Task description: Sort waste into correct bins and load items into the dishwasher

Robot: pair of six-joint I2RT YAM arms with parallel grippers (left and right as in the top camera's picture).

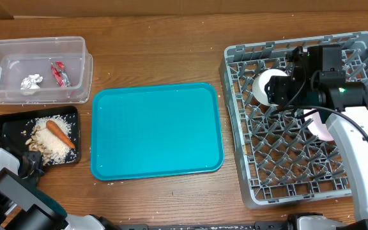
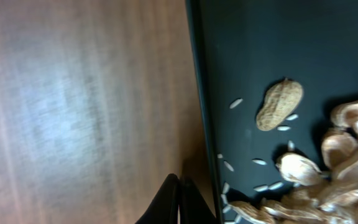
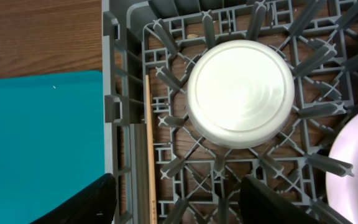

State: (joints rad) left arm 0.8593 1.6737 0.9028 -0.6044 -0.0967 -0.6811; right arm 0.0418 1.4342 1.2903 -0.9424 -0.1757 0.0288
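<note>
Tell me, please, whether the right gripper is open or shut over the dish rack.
Open. On the right gripper, both fingers stand wide apart, holding nothing, over the white bowl in the grey rack.

This looks like a robot test room made up like a pretend kitchen. A plain wooden bench (image 1: 171, 57) holds a grey dish rack (image 1: 286, 160) on the right, a teal tray (image 1: 157, 131) in the middle, and a clear tub (image 1: 18, 70) and a black tray (image 1: 11, 128) on the left. Two robot arms, the left arm (image 1: 8, 191) and the right arm (image 1: 356, 153), with cables, reach over from the near side.
</note>
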